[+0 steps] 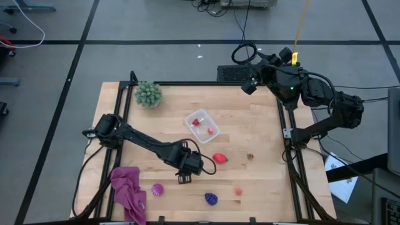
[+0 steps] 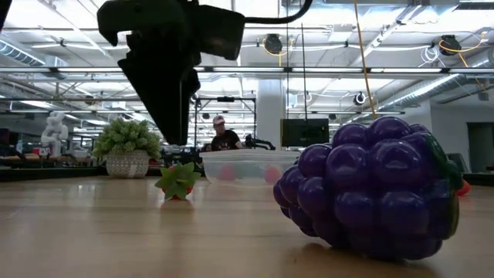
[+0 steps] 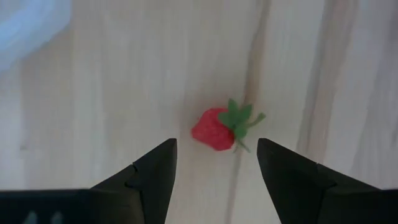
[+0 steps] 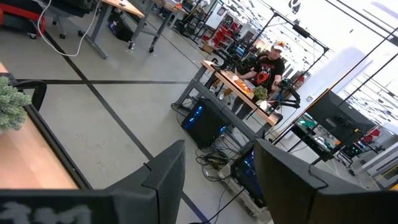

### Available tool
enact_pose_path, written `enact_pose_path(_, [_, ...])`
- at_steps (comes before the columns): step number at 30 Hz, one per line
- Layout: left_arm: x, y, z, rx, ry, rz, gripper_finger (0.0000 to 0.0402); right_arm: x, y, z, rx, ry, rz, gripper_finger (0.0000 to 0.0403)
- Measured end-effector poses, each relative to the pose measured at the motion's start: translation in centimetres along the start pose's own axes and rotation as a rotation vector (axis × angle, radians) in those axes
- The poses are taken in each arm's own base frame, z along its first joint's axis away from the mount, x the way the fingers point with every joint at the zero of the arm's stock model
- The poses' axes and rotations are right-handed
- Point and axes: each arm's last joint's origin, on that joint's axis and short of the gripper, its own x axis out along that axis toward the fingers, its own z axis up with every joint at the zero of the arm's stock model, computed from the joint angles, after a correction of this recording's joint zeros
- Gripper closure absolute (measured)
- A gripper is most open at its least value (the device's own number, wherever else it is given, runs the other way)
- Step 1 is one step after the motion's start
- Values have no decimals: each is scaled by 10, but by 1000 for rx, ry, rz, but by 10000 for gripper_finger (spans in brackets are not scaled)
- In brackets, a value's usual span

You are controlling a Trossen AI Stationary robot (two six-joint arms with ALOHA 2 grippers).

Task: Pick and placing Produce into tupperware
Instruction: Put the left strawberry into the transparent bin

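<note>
A red toy strawberry (image 3: 214, 129) with a green leaf cap lies on its side on the wooden table, hidden by my left gripper (image 1: 201, 164) in the high view (image 1: 219, 158). My left gripper (image 3: 216, 149) points down over it, open, and the berry sits just ahead of the gap between the fingertips, untouched. In the low view the gripper (image 2: 171, 116) hangs above the berry (image 2: 177, 182). The clear tupperware (image 1: 202, 125) stands farther back with red and pink produce inside. My right gripper (image 4: 217, 168) is open, held high off the table's far right corner (image 1: 250, 84).
More produce lies loose: a purple grape bunch (image 1: 211, 199), a magenta piece (image 1: 156, 189), a small red piece (image 1: 238, 191) and a brownish one (image 1: 250, 156). A magenta cloth (image 1: 128, 190) sits at the near left, a spiky green plant (image 1: 148, 94) at the far left.
</note>
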Motion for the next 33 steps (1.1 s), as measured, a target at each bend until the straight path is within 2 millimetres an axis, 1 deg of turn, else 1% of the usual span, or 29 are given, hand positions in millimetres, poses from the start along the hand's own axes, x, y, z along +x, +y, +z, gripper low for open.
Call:
enact_pose_path(5, [15,0,-7,-12,6,-43,172,0,0,0,14,0,0,222])
enact_pose_path(11, [21,0,-10,-31,3,-44,172,0,0,0,23,0,0,222])
enact_pose_path(19, [22,-1,-6,8,-43,-56,172,0,0,0,26,0,0,222])
enact_pose_path(33, [23,3,-3,13,-56,-59,172,0,0,0,26,0,1,222])
